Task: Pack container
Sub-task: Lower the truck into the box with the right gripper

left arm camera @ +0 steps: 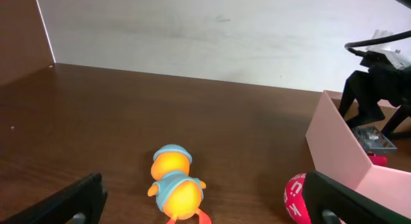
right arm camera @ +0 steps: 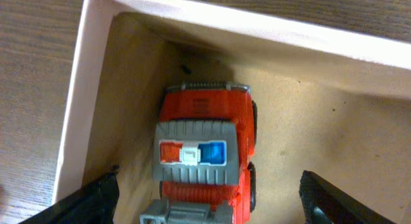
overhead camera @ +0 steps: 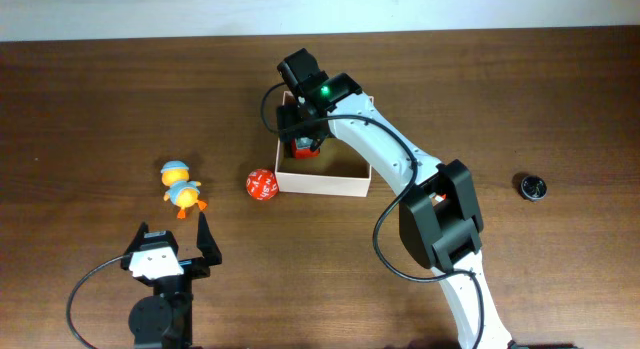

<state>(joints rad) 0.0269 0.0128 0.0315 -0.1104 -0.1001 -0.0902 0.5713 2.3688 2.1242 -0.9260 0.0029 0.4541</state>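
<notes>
The container (overhead camera: 324, 180) is a square white box with a tan inside, at mid table. A red and grey toy truck (right arm camera: 204, 147) lies in its far left corner; it also shows in the overhead view (overhead camera: 303, 147). My right gripper (right arm camera: 209, 198) hangs open over the truck, fingers apart on both sides, not touching it. A red ball (overhead camera: 261, 184) rests against the container's left wall. An orange duck in blue (overhead camera: 181, 189) lies left of it, also seen in the left wrist view (left arm camera: 174, 184). My left gripper (overhead camera: 173, 247) is open and empty near the front edge, in front of the duck.
A small black round object (overhead camera: 532, 186) lies at the right of the table. The right arm (overhead camera: 400, 159) reaches over the container from the front right. The container's pink-white wall (left arm camera: 340, 153) and the ball (left arm camera: 297, 197) show in the left wrist view.
</notes>
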